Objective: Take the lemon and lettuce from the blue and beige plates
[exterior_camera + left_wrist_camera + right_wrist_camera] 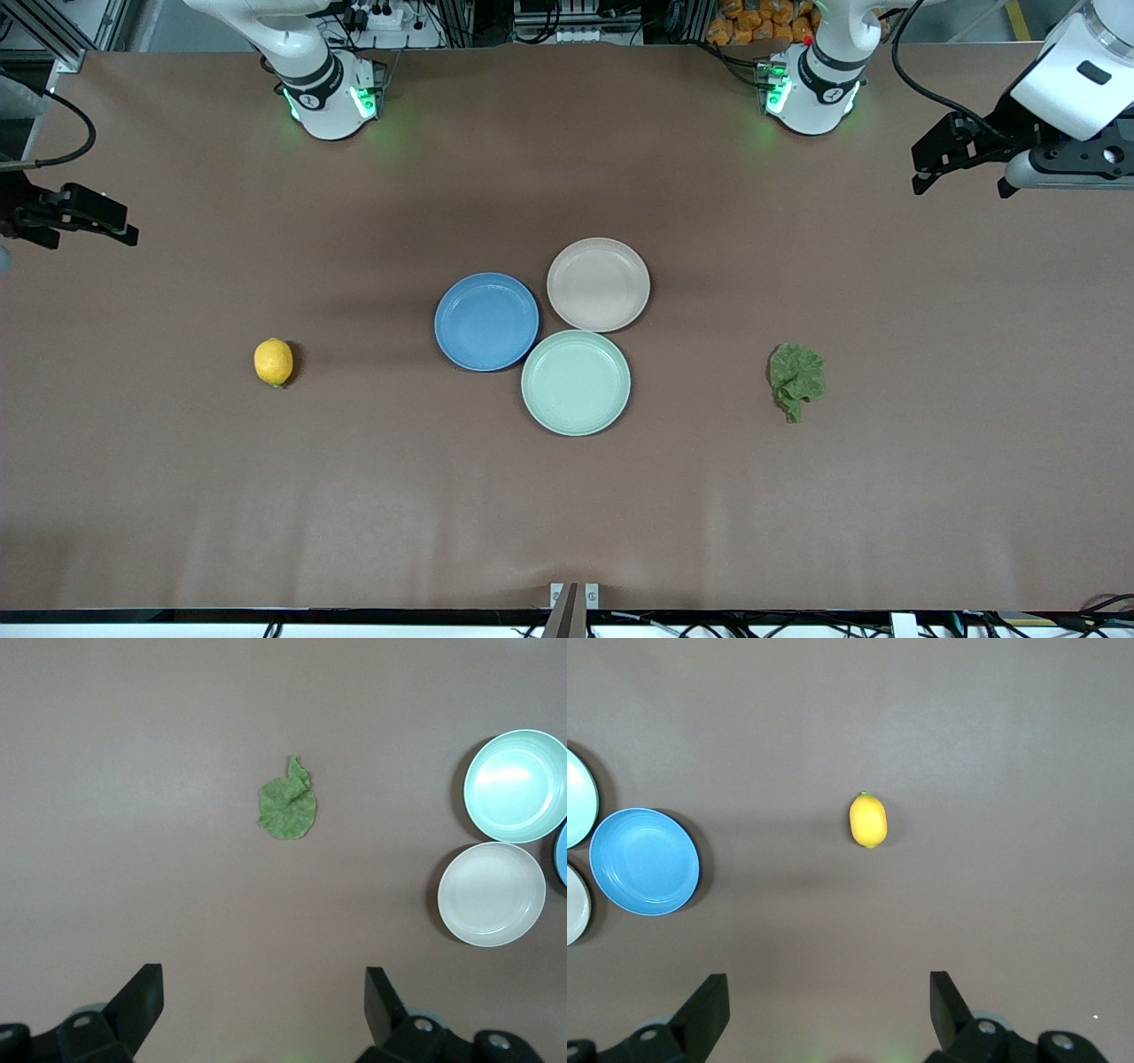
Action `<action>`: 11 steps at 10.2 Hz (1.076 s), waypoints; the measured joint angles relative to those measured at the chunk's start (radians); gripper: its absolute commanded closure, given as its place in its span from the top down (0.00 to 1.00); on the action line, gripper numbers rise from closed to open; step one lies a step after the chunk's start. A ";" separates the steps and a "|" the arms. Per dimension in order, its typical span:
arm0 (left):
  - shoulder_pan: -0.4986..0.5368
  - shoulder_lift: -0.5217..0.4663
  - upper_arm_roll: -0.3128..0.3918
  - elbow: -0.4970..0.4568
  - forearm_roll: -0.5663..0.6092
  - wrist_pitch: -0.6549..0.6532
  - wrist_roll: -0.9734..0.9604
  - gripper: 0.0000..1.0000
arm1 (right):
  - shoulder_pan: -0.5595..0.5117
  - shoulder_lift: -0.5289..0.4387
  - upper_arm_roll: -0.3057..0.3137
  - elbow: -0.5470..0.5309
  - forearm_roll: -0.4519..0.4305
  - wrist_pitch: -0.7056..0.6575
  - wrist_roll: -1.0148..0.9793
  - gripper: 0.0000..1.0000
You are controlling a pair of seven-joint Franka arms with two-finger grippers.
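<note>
Brown table [567, 514], bare mat surface. Three plates clustered mid-table, rims touching or nearly: blue plate [486, 321] toward the right arm's end, beige plate [598, 284] nearest the robot-side edge, mint-green plate [576, 382] nearest the front-camera edge. All three hold nothing.

Lemon [274, 361] sits on the table itself, well apart from the blue plate, toward the right arm's end. Lettuce [796, 380] also lies on the table, well apart from the plates, toward the left arm's end, stalk pointing at the front-camera edge.

Right gripper [93, 221] hangs in the air at the table edge on the right arm's end, up near the robot-side corner. Jaws spread wide, gripping nothing. In the right wrist view the lemon [868, 819] sits centred off its fingertips [709, 1005], well apart.

Left gripper [961, 168] hovers near the robot-side corner at the left arm's end. Jaws wide apart too, nothing held. In the left wrist view the lettuce [287, 806] lies centred off its fingertips [146, 992], no contact.
</note>
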 measured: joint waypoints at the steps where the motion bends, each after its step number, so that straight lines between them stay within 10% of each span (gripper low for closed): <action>1: 0.000 0.000 0.000 0.000 0.000 0.000 0.000 1.00 | 0.000 0.000 0.003 0.000 0.000 -0.001 0.001 1.00; 11: 0.000 0.001 0.000 0.000 0.000 0.000 0.000 1.00 | 0.002 -0.011 0.011 -0.040 0.000 0.022 0.002 1.00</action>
